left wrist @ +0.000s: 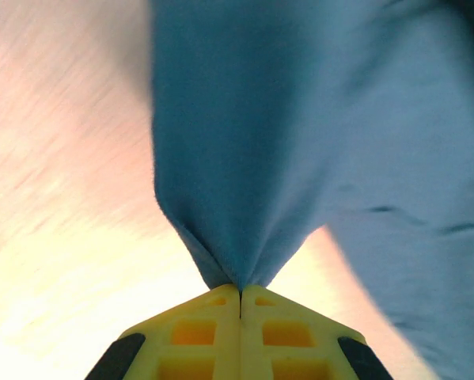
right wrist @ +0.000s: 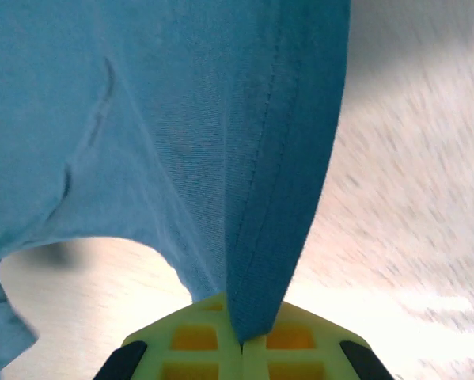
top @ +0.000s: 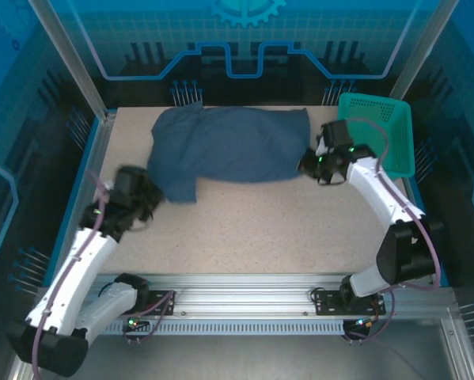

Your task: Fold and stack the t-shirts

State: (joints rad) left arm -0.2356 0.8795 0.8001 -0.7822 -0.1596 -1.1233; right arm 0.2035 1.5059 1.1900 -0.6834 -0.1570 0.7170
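**A:** Where does it stand?

**B:** The tabletop [top: 260, 229] carries one dark blue t-shirt [top: 229, 146], spread loosely across the far half with its right edge close to the teal basket [top: 379, 127]. It isn't folded yet. The left fingers [left wrist: 225, 309] are clenched on a gathered point of cloth at the shirt's near-left flap, and the right fingers [right wrist: 205, 315] are clenched on its right edge.

**A:** So how would you handle this step?

**B:** I'd say both arms should move together at the same height. That keeps the cloth taut between them, so it lays flat and doesn't bunch up. The right arm sits near the basket, so I'd steer it clear of the rim. Both pinches look thin, and a jerk might pull the cloth free.

**A:** What do the cameras add to each other?

**B:** The top view gives the shirt's whole outline, its creases and the basket. The right wrist view shows a stitched hem running into the pinch. The left wrist view shows plain fabric narrowing to a point, with no seam visible.
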